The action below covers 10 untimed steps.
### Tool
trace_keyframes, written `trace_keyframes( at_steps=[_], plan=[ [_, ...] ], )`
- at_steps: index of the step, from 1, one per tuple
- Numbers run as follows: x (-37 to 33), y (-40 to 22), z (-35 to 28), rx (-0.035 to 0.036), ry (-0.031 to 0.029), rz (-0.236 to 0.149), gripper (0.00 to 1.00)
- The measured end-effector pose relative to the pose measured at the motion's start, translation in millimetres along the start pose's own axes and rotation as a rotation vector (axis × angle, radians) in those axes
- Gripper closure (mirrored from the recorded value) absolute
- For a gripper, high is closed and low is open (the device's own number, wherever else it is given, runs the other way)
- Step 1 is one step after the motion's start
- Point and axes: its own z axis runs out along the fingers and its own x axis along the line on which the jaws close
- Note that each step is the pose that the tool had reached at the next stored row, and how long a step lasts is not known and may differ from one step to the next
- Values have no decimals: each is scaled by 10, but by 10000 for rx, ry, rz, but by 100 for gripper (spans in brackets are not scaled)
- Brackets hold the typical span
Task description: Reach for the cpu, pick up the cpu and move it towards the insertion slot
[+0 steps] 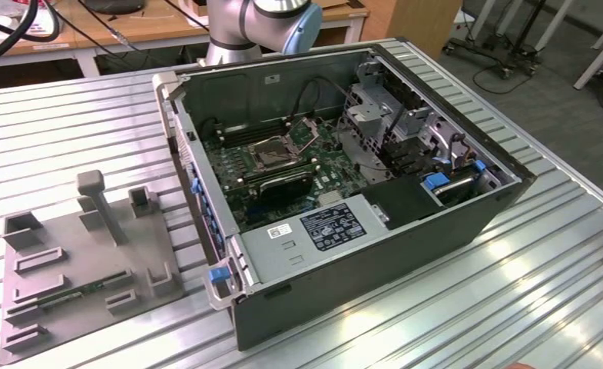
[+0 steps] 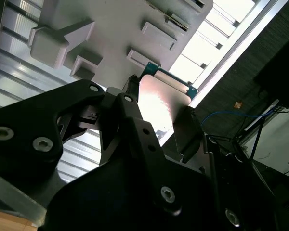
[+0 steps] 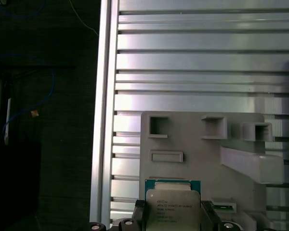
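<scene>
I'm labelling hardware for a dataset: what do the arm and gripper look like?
The arm is a rounded silver-grey tube with a light-blue joint cap. The gripper is matte black, built of angular linkage plates fastened with silver hex-socket screws.
</scene>
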Motion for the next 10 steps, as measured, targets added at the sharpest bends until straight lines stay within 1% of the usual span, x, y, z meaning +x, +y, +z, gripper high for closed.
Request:
trace_keyframes(
  at_steps=[4,10],
  plan=[
    [0,1,-26,0,0,0,47],
    [-1,1,-30,0,0,0,47]
  ],
)
